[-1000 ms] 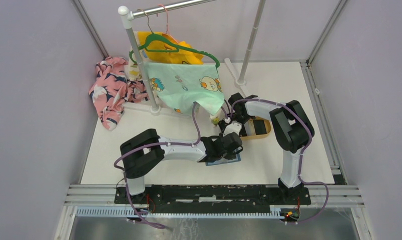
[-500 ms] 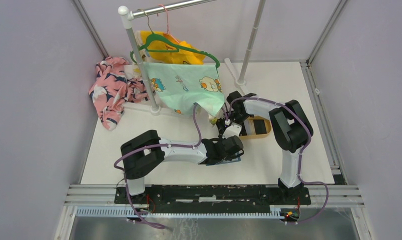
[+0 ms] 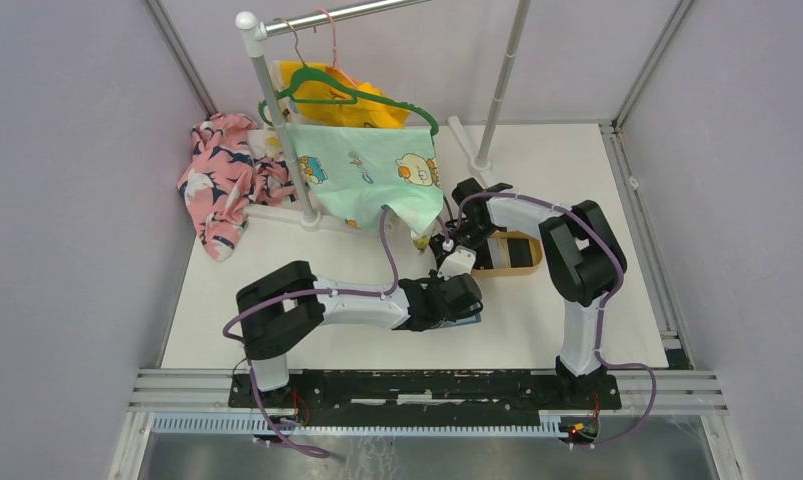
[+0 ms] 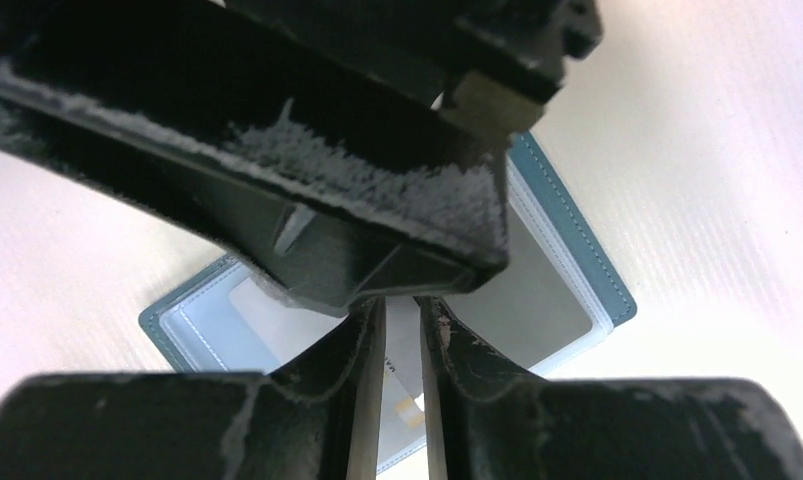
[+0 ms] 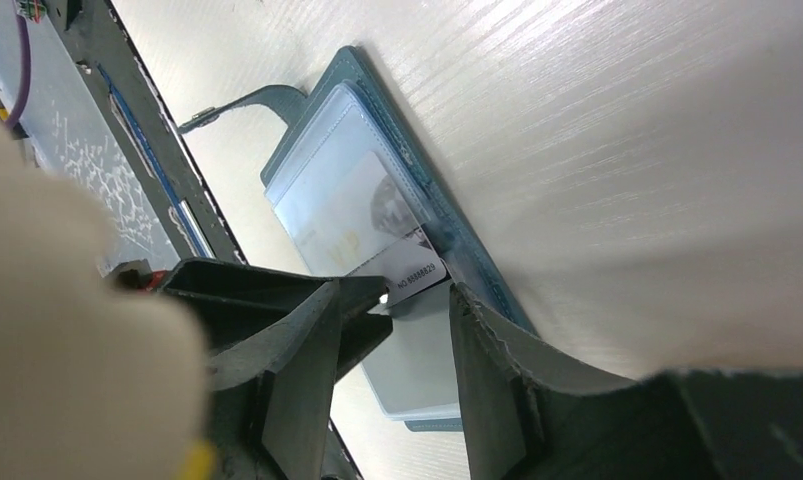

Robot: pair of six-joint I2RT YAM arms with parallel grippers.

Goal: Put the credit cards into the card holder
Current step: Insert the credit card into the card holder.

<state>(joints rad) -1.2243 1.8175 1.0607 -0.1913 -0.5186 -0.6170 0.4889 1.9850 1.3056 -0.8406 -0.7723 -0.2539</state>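
Top view: card holder [image 3: 470, 318] lies open on the bench [image 3: 209, 310], mostly hidden beneath both wrists.
Left wrist: left tool [image 4: 400, 318] is narrowly parted and seemingly empty, apparently pinning the holder flat.
Right wrist: right tool [image 5: 409, 300] is released; credit card [image 5: 414, 270] sits part-way in a slot, likely needing a push.

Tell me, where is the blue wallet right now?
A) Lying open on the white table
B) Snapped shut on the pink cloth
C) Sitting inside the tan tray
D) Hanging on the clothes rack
A: the right wrist view shows the card holder spread open flat on the table, with a card sticking partly out of one clear slot.
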